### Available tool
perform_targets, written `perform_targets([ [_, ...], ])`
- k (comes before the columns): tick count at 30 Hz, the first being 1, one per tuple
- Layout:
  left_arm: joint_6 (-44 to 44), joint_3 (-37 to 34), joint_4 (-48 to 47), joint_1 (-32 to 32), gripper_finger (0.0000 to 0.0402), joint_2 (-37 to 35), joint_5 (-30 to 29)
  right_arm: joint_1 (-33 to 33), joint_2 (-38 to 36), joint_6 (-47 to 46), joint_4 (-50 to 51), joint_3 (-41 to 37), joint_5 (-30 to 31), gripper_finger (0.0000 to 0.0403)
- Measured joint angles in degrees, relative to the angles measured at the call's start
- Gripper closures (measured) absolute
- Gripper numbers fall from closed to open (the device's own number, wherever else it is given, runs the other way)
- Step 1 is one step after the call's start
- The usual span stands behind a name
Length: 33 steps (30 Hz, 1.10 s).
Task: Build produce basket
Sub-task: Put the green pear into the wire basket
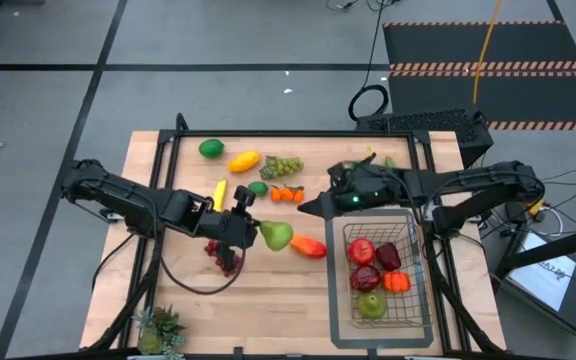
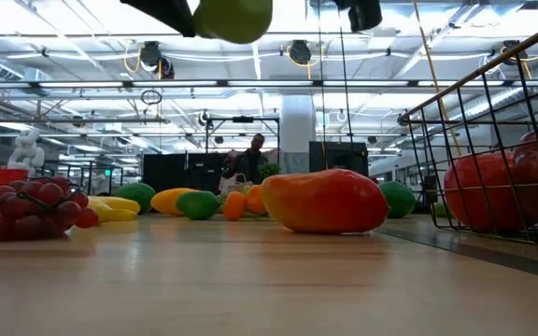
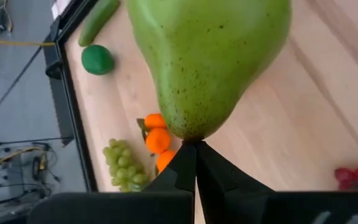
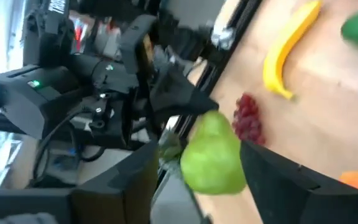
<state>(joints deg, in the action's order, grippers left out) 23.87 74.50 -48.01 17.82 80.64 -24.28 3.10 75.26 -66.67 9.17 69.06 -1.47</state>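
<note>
A green pear (image 1: 277, 236) hangs above the middle of the table, with my left gripper (image 1: 255, 226) shut on it; it also shows high up in the low view as the pear (image 2: 237, 17). My right gripper (image 1: 306, 207) stands open just right of the pear and faces it without touching. The wire basket (image 1: 409, 222) at the right holds red apples (image 1: 365, 262), a green apple (image 1: 371, 305) and an orange piece. A red-orange mango (image 1: 309, 246), red grapes (image 1: 218, 250), a banana (image 1: 219, 190), limes, green grapes (image 1: 283, 166) and oranges (image 1: 286, 194) lie on the wood. My left gripper pinches the pear's narrow stem end (image 3: 189, 132) between its two fingertips (image 3: 180, 163). The fingers come from the table's left, slanting down. The pear is lifted clear of the table, its wide end pointing away from the fingers.
A spiky potted plant (image 1: 160, 330) stands at the near left corner. A cucumber (image 3: 97, 21) and a lime (image 3: 97, 59) lie by the far edge. Bare wood shows near the front edge, left of the basket.
</note>
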Motion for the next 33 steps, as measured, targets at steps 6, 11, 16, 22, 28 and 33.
perform_targets([
  [6,5.3,0.0,1.8,0.0,0.0400,0.0,-1.9,-6.5,0.0,-5.6,-1.9,-1.7,-16.0,0.0120],
  [11,9.2,0.0,3.6,0.0,0.0400,0.0,-4.0,-11.7,0.0,-3.9,-2.1,-3.5,-23.5,0.0089],
  [16,10.5,0.0,6.2,-1.1,0.0400,0.0,-4.4,-15.0,1.1,-0.3,-7.0,-6.1,-27.4,0.0074],
  [22,10.3,0.0,6.6,-3.0,0.0400,0.7,-4.4,-14.6,8.7,-5.9,-20.8,-5.6,-30.2,0.0074],
  [28,10.4,0.0,7.1,-4.0,0.0400,1.2,-4.3,-13.9,13.5,-5.8,-22.6,-2.9,-30.4,0.0074],
  [33,10.3,0.0,7.4,-4.0,0.0400,1.1,-3.8,-14.7,13.9,-5.2,-22.7,-2.7,-32.0,0.0074],
])
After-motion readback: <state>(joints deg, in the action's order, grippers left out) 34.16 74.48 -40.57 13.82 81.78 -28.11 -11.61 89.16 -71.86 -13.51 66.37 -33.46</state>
